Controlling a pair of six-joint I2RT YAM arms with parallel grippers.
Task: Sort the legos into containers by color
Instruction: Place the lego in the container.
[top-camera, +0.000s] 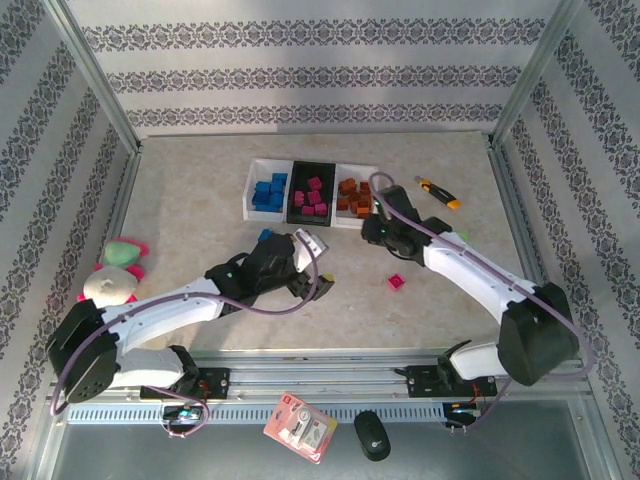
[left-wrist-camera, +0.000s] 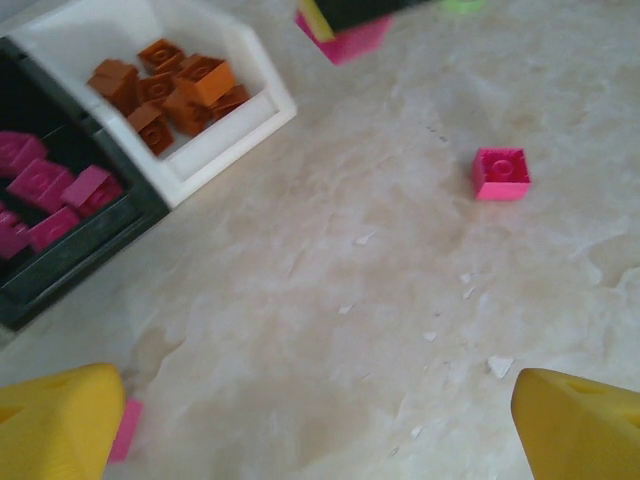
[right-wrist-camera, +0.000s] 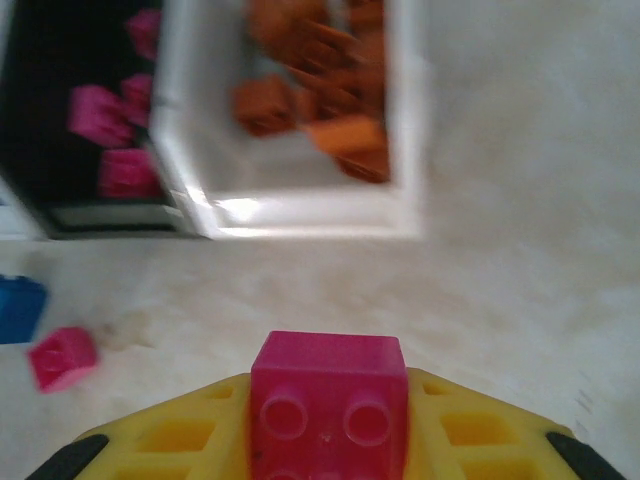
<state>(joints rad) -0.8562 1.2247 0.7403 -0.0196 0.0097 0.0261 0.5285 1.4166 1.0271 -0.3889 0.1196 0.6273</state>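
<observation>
Nearest: pink brick (right-wrist-camera: 328, 400) is pinched between right fingers (right-wrist-camera: 480, 440); it is to be released squarely over black tray (right-wrist-camera: 35, 130), ahead-left; left fingers (left-wrist-camera: 60, 420) are spread wide, empty.

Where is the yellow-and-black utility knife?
In the top view, the utility knife lies far right on the beige table, just right of the white plastic tray holding orange bricks.

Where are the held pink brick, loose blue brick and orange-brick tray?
held pink brick (right-wrist-camera: 328, 400): right wrist, studded top.
loose blue brick (top-camera: 265, 236): top external, upper face.
orange-brick tray (left-wrist-camera: 235, 140): left wrist, near wall.
</observation>
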